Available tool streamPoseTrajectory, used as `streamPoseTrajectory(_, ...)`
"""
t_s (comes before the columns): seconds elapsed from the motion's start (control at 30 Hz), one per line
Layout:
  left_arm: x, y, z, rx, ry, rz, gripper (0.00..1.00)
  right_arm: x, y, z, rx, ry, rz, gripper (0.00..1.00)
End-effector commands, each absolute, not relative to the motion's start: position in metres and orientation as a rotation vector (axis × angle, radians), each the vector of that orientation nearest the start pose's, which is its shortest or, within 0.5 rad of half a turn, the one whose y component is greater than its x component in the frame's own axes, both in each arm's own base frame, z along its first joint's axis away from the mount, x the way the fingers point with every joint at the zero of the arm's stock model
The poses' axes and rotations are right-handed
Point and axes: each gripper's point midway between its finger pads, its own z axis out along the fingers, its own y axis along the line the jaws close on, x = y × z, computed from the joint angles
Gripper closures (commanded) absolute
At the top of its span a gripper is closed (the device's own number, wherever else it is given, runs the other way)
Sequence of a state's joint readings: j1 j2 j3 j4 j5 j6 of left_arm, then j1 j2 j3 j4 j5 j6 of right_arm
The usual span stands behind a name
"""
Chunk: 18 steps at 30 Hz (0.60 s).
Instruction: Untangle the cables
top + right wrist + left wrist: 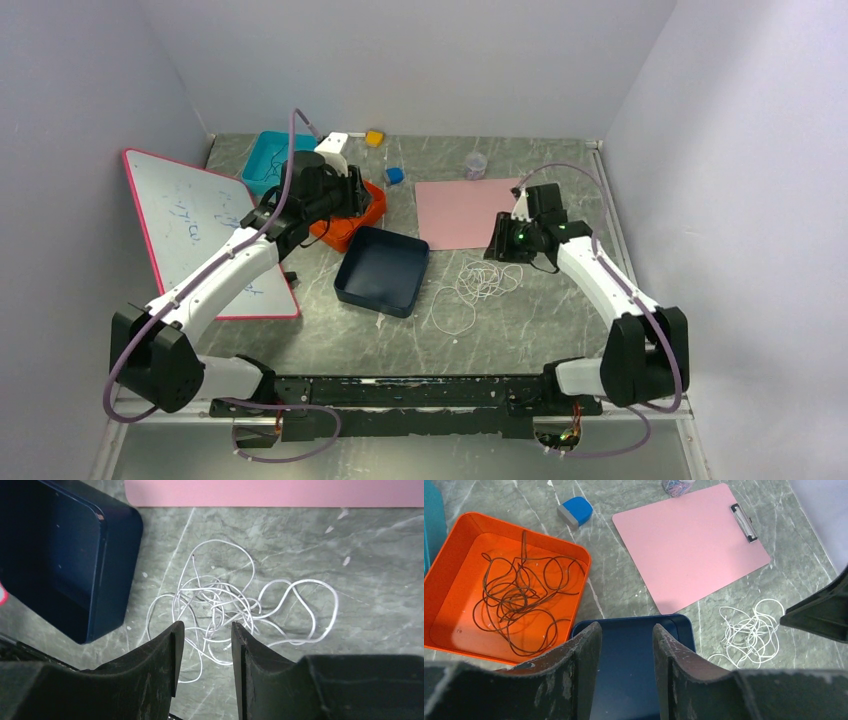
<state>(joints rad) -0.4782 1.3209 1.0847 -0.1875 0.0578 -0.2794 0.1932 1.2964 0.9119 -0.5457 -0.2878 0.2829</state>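
The white cable (480, 285) lies in a loose tangle on the grey table, right of the navy tray (383, 270). My right gripper (207, 625) hangs open just above this white tangle (225, 600), with nothing between its fingers; in the top view it (498, 250) sits at the tangle's upper right. A dark brown cable (519, 600) is coiled in the orange tray (454, 555), which my left arm mostly hides in the top view. My left gripper (626, 627) is open and empty, held above the navy tray's rim (681, 625).
A pink clipboard (465, 212) lies behind the white cable. A whiteboard (205, 225) lies at the left, a teal bin (268, 158) at the back left. A blue eraser (395, 176), a yellow block (374, 138) and a small jar (476, 165) stand at the back.
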Motion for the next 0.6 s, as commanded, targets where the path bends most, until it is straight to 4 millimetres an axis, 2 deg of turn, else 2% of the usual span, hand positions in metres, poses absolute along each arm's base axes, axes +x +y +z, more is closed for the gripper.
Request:
streamPoseTrajectory(0.0,0.360,-0.218,0.248,0.233,1.965,-0.584,0.53,0.288,0.126,0.094,-0.098,2.596,0.522,0.56)
streamPoseTrajectory(0.13,0.358,-0.214,0.246,0.217,1.969,-0.572,0.53,0.288,0.124,0.071,-0.119,2.648,0.401,0.55)
streamPoseTrajectory(0.27,0.357,-0.213,0.242,0.210,1.982,-0.572,0.54,0.294,0.122,0.060,-0.118,2.643,0.291,0.52)
streamPoseTrajectory(0.43,0.358,-0.214,0.246,0.206,1.978,-0.575,0.54,0.306,0.126,0.061,-0.110,2.586,0.255,0.51)
streamPoseTrajectory(0.57,0.359,-0.213,0.248,0.204,1.976,-0.566,0.54,0.314,0.134,0.080,-0.122,2.513,0.299,0.51)
